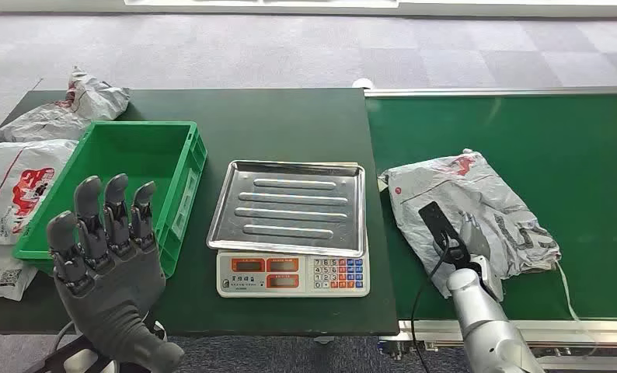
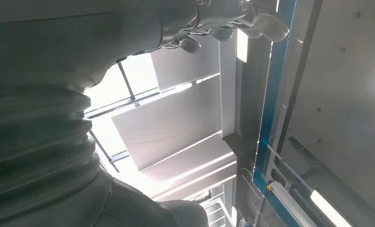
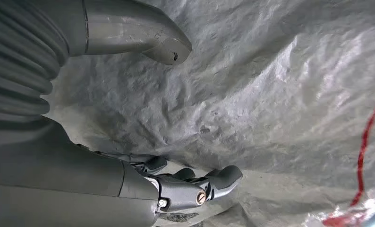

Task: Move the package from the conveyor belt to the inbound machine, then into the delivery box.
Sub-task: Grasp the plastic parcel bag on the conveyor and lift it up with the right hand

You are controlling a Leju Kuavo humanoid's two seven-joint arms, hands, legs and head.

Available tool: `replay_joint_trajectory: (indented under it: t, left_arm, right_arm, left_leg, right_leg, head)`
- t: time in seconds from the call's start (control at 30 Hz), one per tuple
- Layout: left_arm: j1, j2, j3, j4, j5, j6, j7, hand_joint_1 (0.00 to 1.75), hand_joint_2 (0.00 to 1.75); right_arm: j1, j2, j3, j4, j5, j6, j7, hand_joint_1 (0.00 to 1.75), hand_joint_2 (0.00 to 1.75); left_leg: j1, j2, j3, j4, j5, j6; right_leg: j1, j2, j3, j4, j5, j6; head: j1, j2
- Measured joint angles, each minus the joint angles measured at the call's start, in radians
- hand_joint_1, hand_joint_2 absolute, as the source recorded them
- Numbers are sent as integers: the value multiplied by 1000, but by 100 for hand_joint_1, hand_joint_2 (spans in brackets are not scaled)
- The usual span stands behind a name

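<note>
The package (image 1: 468, 217), a crumpled grey poly mailer with red print, is lying flat on the green conveyor belt (image 1: 523, 140), right up against the belt's edge next to the scale (image 1: 290, 233). The scale is the easy reference here: it sits on the dark green table (image 1: 274, 116) with its steel tray (image 1: 288, 206) bare, and the package is just to its right, across the seam where table meets belt.

The right hand (image 1: 465, 241) is down on the near part of the package. In the right wrist view the thumb (image 3: 148, 38) sits just above the wrinkled plastic and the fingers (image 3: 209, 182) are curled in low against it, but honestly I can't tell if it's got a real grip or is just resting there.

The left hand (image 1: 107, 256) is up in the air, left of the scale, palm side out, fingers straight and spread, holding nothing.

The green delivery box (image 1: 127, 179) is just left of the scale, close beside the tray's edge. More grey mailers (image 1: 26, 171) are piled further left, past the box. Behind the scale there's a good stretch of bare table.
</note>
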State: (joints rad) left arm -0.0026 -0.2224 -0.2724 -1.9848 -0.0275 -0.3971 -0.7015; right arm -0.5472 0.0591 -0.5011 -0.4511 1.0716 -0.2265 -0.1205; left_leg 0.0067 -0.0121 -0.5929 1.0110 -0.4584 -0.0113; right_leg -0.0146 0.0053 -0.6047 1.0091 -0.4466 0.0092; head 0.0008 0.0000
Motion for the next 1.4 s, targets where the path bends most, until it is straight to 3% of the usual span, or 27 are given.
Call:
replay_joint_trajectory:
  t: [0.17,0.43,0.6,0.67,0.73,1.1,1.4]
  left_arm:
    - [0,0,0,1,0,0,0,0,175]
    - [0,0,0,1,0,-2,0,0,175]
    - [-1,0,0,13,6,-28,0,0,175]
    - [-5,-1,0,23,9,-38,0,0,175]
    - [-9,-2,0,33,10,-41,0,0,175]
    - [-11,-4,0,44,7,-36,0,0,175]
    - [-11,-4,0,44,5,-35,0,0,175]
  right_arm:
    - [11,-5,15,20,59,-56,100,0,175]
    - [14,-12,32,44,95,-74,159,0,175]
    - [13,-27,79,63,256,-18,442,6,175]
    - [11,-33,94,70,289,37,510,93,175]
    - [10,-38,100,76,296,71,517,175,175]
    - [22,-40,99,81,294,56,404,175,175]
    - [24,-40,98,81,290,53,367,175,175]
  left_leg:
    - [0,0,0,0,0,0]
    - [0,0,0,0,0,0]
    - [0,0,1,0,0,0]
    - [0,0,4,0,-1,1]
    - [0,0,7,0,-2,2]
    - [0,1,14,1,-4,4]
    - [0,1,15,1,-4,4]
  right_leg:
    - [0,0,0,0,0,0]
    - [0,0,0,0,0,0]
    - [0,0,1,0,0,0]
    - [0,0,3,-1,-1,1]
    - [1,0,7,-1,-3,3]
    - [0,1,17,-3,-4,5]
    - [1,1,17,-3,-4,5]
  head:
    - [0,0]
    - [0,0]
    - [0,0]
    - [0,0]
    - [0,0]
    - [0,0]
    - [0,0]
